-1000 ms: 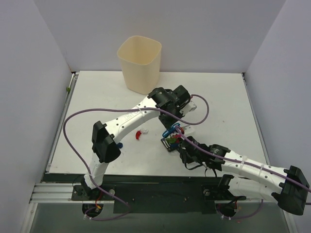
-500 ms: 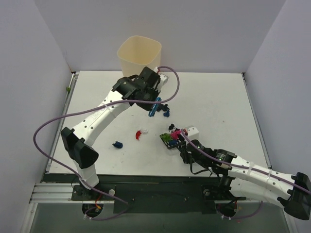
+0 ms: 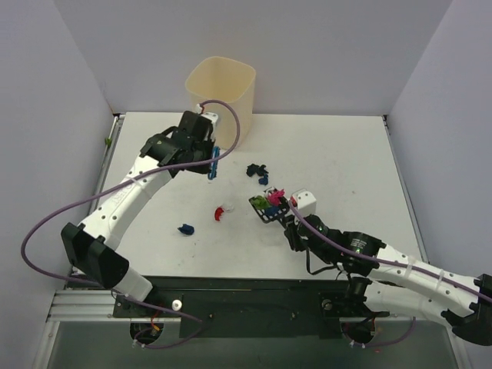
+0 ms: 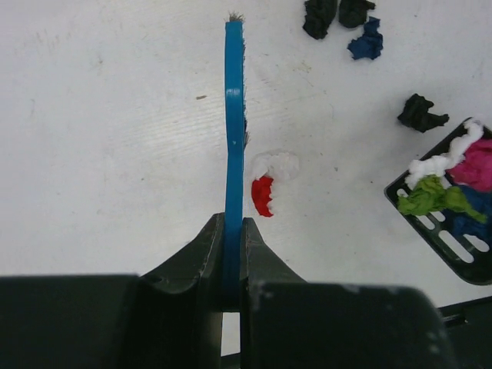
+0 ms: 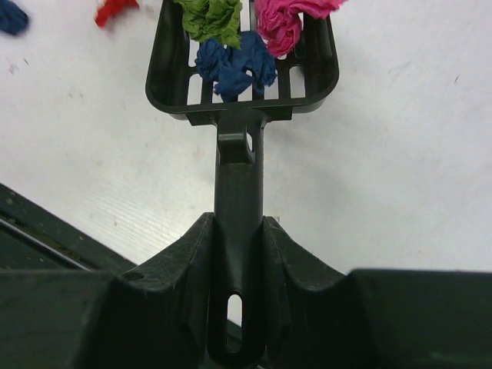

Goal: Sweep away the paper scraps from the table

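Paper scraps in green, blue and magenta lie in the black scoop, its handle clamped by the right gripper near the middle of the table. More scraps, red-white, blue and black, lie loose around it. The left gripper pinches the blue brush near the cream bin at the far edge.

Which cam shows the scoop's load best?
Right wrist: the scoop's pan sits at the top middle of the frame, with green, blue and magenta scraps sharp on its slots. Left wrist crops it at the right edge; top external shows it small.
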Controlling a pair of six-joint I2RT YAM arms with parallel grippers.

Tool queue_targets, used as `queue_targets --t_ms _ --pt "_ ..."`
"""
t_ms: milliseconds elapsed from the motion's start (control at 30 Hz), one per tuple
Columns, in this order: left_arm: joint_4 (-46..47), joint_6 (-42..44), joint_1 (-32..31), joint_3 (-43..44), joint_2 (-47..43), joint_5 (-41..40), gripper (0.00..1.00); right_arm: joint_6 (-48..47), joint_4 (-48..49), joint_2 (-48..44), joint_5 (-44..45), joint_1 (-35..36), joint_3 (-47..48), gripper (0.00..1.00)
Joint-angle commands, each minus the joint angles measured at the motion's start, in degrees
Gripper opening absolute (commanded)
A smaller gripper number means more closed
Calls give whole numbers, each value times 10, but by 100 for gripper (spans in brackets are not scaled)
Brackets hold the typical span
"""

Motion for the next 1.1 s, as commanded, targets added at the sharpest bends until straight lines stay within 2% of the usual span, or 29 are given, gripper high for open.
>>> queue_targets --t_ms 0,167,300,433,1067 --pt "78 -31 49 -52 -92 -20 0 -42 -33 47 47 -3 119 0" --pt "109 -38 97 -125 -149 -14 0 -64 -57 126 5 -43 242 0" --pt "126 -43 115 -174 -172 0 0 -69 -73 193 -37 -82 335 0" --pt "139 -47 126 -207 -183 21 0 -82 -98 263 -42 -103 428 0" --pt "165 -46 155 -231 -173 71 0 -87 -164 518 -95 -191 789 0"
